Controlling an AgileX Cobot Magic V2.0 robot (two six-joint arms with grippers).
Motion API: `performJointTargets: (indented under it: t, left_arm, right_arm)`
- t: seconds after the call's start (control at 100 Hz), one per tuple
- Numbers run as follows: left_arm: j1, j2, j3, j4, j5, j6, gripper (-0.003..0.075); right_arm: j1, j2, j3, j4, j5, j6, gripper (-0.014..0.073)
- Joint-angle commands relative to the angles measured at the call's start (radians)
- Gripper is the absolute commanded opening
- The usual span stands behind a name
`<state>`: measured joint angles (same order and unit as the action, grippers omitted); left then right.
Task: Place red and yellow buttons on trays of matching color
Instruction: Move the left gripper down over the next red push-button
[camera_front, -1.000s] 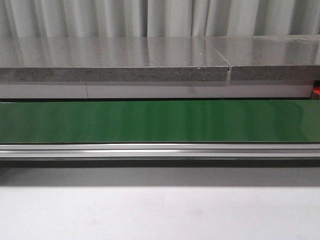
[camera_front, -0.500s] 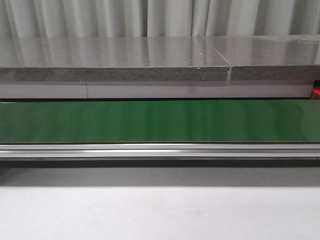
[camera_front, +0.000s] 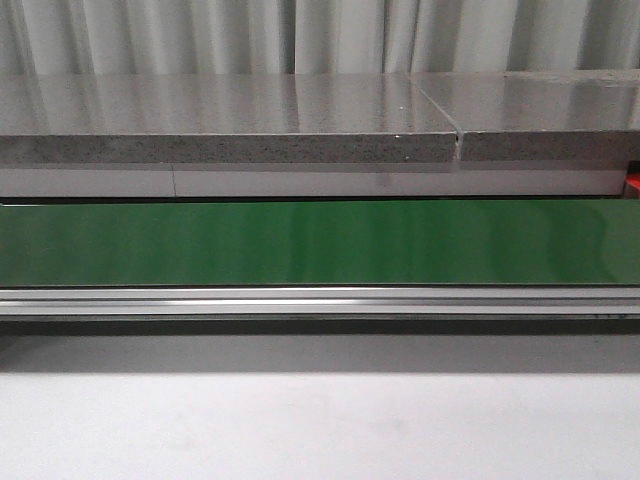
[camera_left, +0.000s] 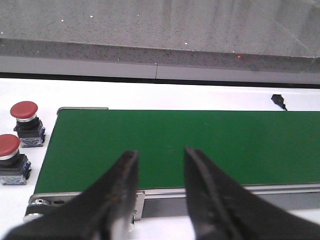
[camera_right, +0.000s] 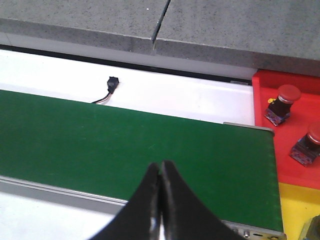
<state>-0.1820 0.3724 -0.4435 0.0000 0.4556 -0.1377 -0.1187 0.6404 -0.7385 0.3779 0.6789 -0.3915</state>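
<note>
My left gripper (camera_left: 161, 156) is open over the near edge of the green conveyor belt (camera_left: 200, 145), with nothing between its fingers. Two red buttons (camera_left: 26, 121) (camera_left: 10, 156) on black bases stand on the white table beside the belt's end. My right gripper (camera_right: 160, 167) is shut and empty above the belt (camera_right: 125, 145). Past the belt's other end lies the red tray (camera_right: 265, 115) with two red buttons (camera_right: 282, 102) (camera_right: 309, 144) on it. A corner of the yellow tray (camera_right: 295, 210) adjoins it. Part of a yellow button shows.
In the front view the green belt (camera_front: 320, 242) runs the full width behind an aluminium rail (camera_front: 320, 300), with a grey stone ledge (camera_front: 230, 125) behind. A small black connector with wires (camera_right: 111, 84) lies on the white surface behind the belt.
</note>
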Motion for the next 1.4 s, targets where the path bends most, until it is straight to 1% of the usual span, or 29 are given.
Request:
performJointTargets:
  t: [0.0,0.06,0.11,0.15,0.3,0.4,0.52,0.65,0.81,0.92,1.04,1.11,1.39]
  left_arm:
    - [-0.008,0.005,-0.028,0.008,-0.06,-0.001,0.0471]
    - [-0.008,0.005,-0.027,0.01,-0.063,-0.001,0.0587]
    - [-0.008,0.005,-0.022,0.01,-0.074,-0.001,0.0638]
    - [-0.008,0.005,-0.02,0.01,-0.074,-0.001,0.0652]
    - [-0.008,0.005,-0.018,0.014,-0.081,-0.001,0.0651]
    - [-0.005,0.013,-0.037,0.049,-0.093,-0.017,0.065]
    - [0.033,0.06,-0.096,0.126,-0.088,-0.127,0.065]
    - [0.117,0.157,-0.185,0.215,-0.054,-0.259,0.065]
    - [0.271,0.337,-0.279,0.217,-0.027,-0.375,0.0623]
    - [0.37,0.471,-0.33,0.168,-0.029,-0.375,0.0619]
    - [0.428,0.607,-0.378,0.144,-0.04,-0.375,0.0619]
    - [0.441,0.685,-0.403,0.144,-0.049,-0.375,0.0619]
    - [0.441,0.978,-0.512,0.144,-0.048,-0.371,0.0619]
  right_arm:
    - [0.002,-0.003,-0.024,0.016,-0.058,-0.011,-0.0066]
    - [0.002,-0.003,-0.024,0.016,-0.058,-0.011,-0.0066]
    - [0.002,-0.003,-0.024,0.016,-0.058,-0.011,-0.0066]
    - [0.002,-0.003,-0.024,0.016,-0.058,-0.011,-0.0066]
    - [0.002,-0.003,-0.024,0.016,-0.058,-0.011,-0.0066]
    - [0.002,-0.003,-0.024,0.016,-0.058,-0.011,-0.0066]
    - [0.002,-0.003,-0.024,0.016,-0.058,-0.011,-0.0066]
    - [0.002,-0.003,-0.024,0.016,-0.058,-0.011,-0.0066]
    - [0.002,-0.003,-0.024,0.016,-0.058,-0.011,-0.0066]
    - [0.002,-0.003,-0.024,0.016,-0.058,-0.011,-0.0066]
    - [0.002,-0.003,-0.024,0.016,-0.058,-0.011,-0.0066]
    - [0.002,-0.003,-0.024,0.016,-0.058,-0.011,-0.0066]
    - [0.002,-0.003,-0.024,0.016,-0.058,-0.011,-0.0066]
